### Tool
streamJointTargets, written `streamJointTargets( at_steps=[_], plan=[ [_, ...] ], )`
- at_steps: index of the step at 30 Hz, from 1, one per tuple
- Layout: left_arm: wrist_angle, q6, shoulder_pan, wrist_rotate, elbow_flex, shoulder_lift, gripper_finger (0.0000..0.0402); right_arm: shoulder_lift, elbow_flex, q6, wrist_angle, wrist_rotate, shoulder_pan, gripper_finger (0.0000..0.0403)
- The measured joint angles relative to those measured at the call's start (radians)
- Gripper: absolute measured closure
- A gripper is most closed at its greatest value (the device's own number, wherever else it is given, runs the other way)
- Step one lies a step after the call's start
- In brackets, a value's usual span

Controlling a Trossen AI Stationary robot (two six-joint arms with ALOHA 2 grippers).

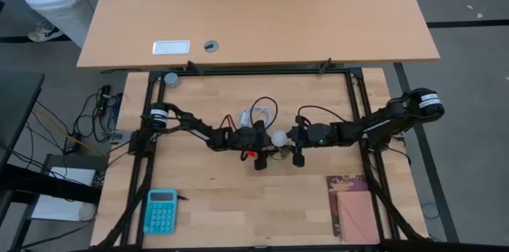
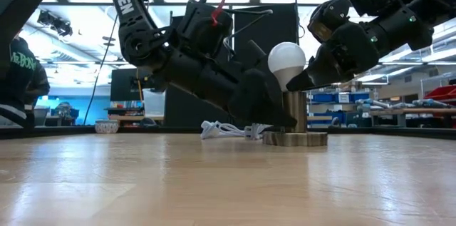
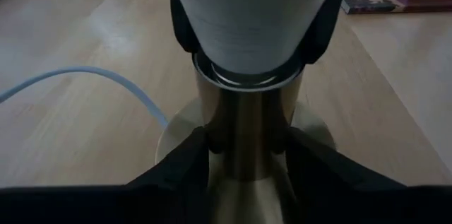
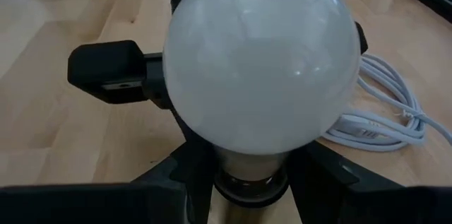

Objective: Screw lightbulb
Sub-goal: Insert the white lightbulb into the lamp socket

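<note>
The white lightbulb point(image 2: 286, 58) stands upright, its narrow end in the top of a brass-coloured socket tube point(image 2: 294, 110). The tube rises from a round flat base point(image 2: 295, 139) on the wooden table. In the high view the bulb point(image 1: 278, 138) shows between both grippers. My left gripper point(image 1: 261, 142) comes from the table's left and is shut on the socket tube. My right gripper point(image 1: 293, 137) comes from the right and is shut on the bulb, just below its globe point(image 4: 258, 61). My left gripper pinches the socket tube point(image 3: 244, 146) between its two fingers point(image 3: 189, 155), low on the tube, above the base. The fingers come slanting down from the table's left. The socket stands upright with its base on the table. My right gripper pinches the bulb's tapering neck point(image 4: 248, 162) between its two fingers point(image 4: 319, 169), under the globe. The fingers come slanting down from the table's right. They also show on either side of the neck in the left wrist view point(image 3: 321, 22). The bulb stands upright in the socket.
A coiled white cable point(image 1: 258, 113) lies just beyond the socket. A teal calculator point(image 1: 161, 211) lies at the near left and notebooks point(image 1: 354, 208) at the near right. A black frame point(image 1: 350, 93) borders the work area. A person point(image 2: 18, 76) stands behind the table's left.
</note>
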Motion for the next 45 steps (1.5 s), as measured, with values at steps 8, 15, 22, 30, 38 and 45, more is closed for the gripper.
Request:
streamJointTargets(
  at_steps=[8,15,22,30,38,45],
  plan=[
    [0.005,-0.003,-0.001,-0.016,0.0,0.0,0.0236,0.0,0.0,0.028,-0.006,0.001,0.0,0.0249],
    [0.006,-0.03,-0.002,-0.051,-0.001,0.0,0.0238,-0.001,0.0,0.042,-0.015,0.021,0.01,0.0249],
    [0.007,-0.048,-0.002,-0.059,-0.001,0.0,0.024,-0.001,0.0,0.045,-0.019,0.043,0.017,0.0249],
    [0.002,-0.047,0.0,-0.042,-0.001,0.0,0.0239,-0.001,0.0,0.024,-0.028,0.04,0.017,0.0246],
    [-0.038,0.004,0.0,-0.039,0.001,-0.037,0.0193,-0.001,0.001,0.022,-0.049,0.022,0.017,0.0214],
    [-0.176,0.057,0.003,-0.038,0.001,-0.128,0.0184,-0.001,0.001,0.004,-0.054,0.016,0.017,0.0207]
  ],
)
